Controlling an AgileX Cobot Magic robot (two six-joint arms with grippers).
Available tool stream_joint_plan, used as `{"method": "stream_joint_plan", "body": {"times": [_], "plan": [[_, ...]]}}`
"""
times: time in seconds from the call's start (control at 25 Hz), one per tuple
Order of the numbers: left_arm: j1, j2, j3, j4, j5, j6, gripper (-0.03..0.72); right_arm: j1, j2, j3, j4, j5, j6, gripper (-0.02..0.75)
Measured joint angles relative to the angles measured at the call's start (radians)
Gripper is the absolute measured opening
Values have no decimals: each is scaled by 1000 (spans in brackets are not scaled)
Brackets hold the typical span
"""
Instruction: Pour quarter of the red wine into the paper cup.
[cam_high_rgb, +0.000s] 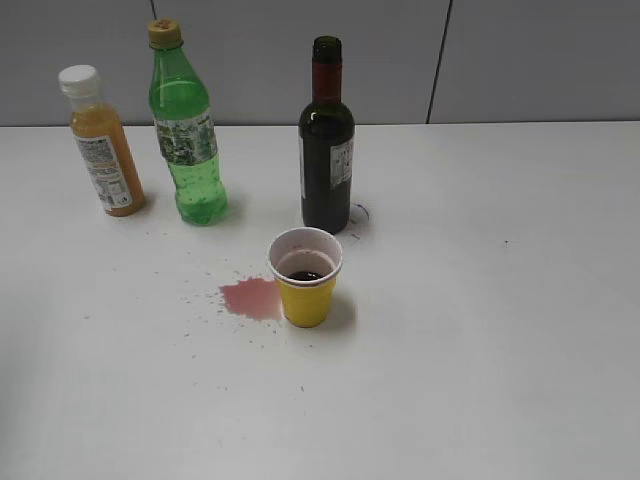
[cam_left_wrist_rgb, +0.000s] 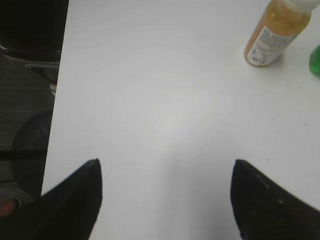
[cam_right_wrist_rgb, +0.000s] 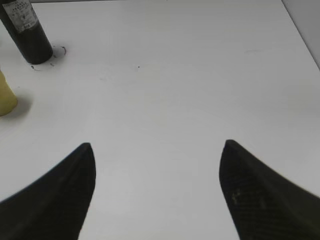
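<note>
The dark red wine bottle (cam_high_rgb: 326, 150) stands upright and uncapped at the back middle of the white table. Its base also shows in the right wrist view (cam_right_wrist_rgb: 26, 32). The yellow paper cup (cam_high_rgb: 305, 278) stands just in front of it with dark red liquid at its bottom; its edge shows in the right wrist view (cam_right_wrist_rgb: 6, 97). My left gripper (cam_left_wrist_rgb: 166, 167) is open and empty over bare table near the left edge. My right gripper (cam_right_wrist_rgb: 156, 150) is open and empty, right of the bottle and cup. Neither gripper shows in the exterior view.
A red wine puddle (cam_high_rgb: 252, 298) with scattered splashes lies left of the cup. A green plastic bottle (cam_high_rgb: 185, 125) and an orange juice bottle (cam_high_rgb: 101, 140) stand at the back left; the juice bottle also shows in the left wrist view (cam_left_wrist_rgb: 277, 32). The table's left edge (cam_left_wrist_rgb: 57, 100) is close.
</note>
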Motion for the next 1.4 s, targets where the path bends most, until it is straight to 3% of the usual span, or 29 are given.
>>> {"method": "stream_joint_plan", "body": {"times": [0.48, 0.72, 0.88, 1.4], "plan": [[-2, -544, 588, -49, -119, 15, 592, 0, 0, 0, 0, 0, 0, 586], [-2, -828, 797, -100, -153, 16, 592, 0, 0, 0, 0, 0, 0, 586], [-2, -975, 859, -110, -150, 16, 592, 0, 0, 0, 0, 0, 0, 586], [-2, -1232, 886, -122, -105, -15, 592, 0, 0, 0, 0, 0, 0, 586]]}}
